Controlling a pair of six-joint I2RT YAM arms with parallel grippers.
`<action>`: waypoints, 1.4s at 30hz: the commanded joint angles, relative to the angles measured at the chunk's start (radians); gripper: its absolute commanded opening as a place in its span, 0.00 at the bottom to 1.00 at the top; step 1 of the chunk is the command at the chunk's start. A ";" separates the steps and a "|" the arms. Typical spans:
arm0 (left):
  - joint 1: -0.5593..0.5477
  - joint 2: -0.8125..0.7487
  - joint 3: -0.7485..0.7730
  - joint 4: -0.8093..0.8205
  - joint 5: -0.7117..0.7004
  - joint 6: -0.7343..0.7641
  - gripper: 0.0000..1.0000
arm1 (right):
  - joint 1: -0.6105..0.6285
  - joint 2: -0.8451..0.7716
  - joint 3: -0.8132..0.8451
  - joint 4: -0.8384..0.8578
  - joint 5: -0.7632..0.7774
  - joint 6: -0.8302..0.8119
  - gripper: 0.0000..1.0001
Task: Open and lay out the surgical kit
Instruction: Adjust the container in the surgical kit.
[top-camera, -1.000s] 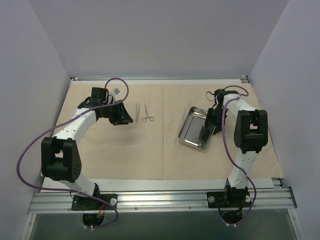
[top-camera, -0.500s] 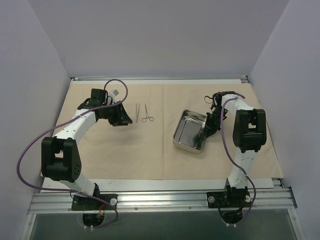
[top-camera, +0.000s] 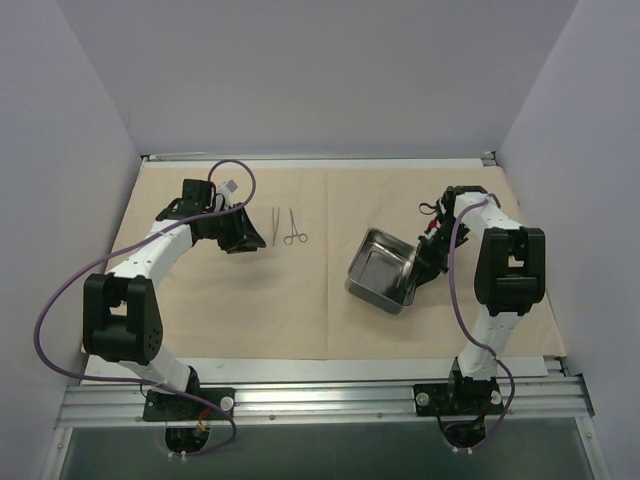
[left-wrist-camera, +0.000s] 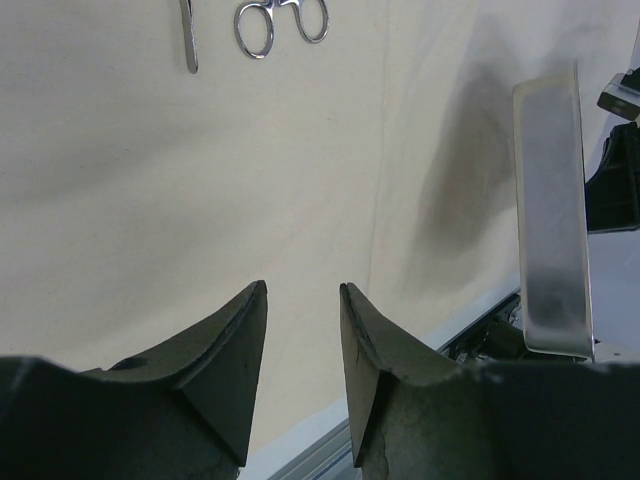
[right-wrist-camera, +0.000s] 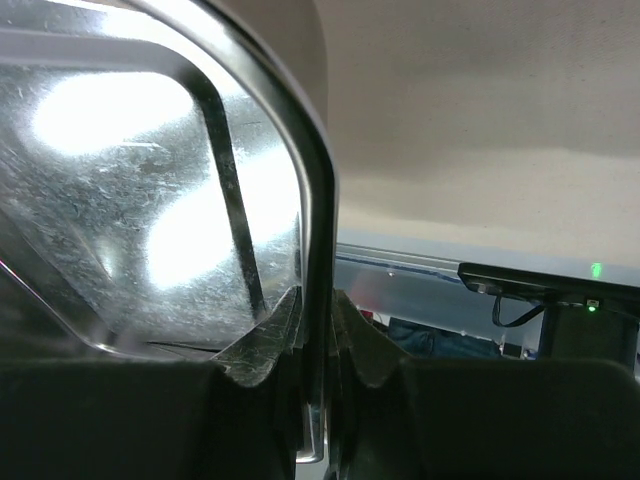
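Tilted steeper than a second ago, the steel tray (top-camera: 380, 268), rim pinched by the right gripper (right-wrist-camera: 315, 310), needs slow, level lowering; the left gripper (left-wrist-camera: 302, 300) gapes empty.

Bright, even light; glare on steel tray (right-wrist-camera: 150, 190)

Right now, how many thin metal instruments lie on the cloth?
2. Both lie side by side on the beige cloth wrap, right of the left gripper: the straight instrument left, the ring-handled instrument right.
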 joint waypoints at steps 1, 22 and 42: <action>0.009 -0.029 0.013 0.021 0.021 0.007 0.44 | -0.002 -0.027 0.009 -0.095 -0.075 0.000 0.00; 0.032 0.003 0.039 0.015 0.033 0.007 0.44 | -0.048 0.143 0.280 0.000 0.339 -0.014 0.00; 0.030 0.014 0.078 -0.012 0.037 0.018 0.44 | -0.075 0.294 0.390 0.205 0.528 -0.166 0.00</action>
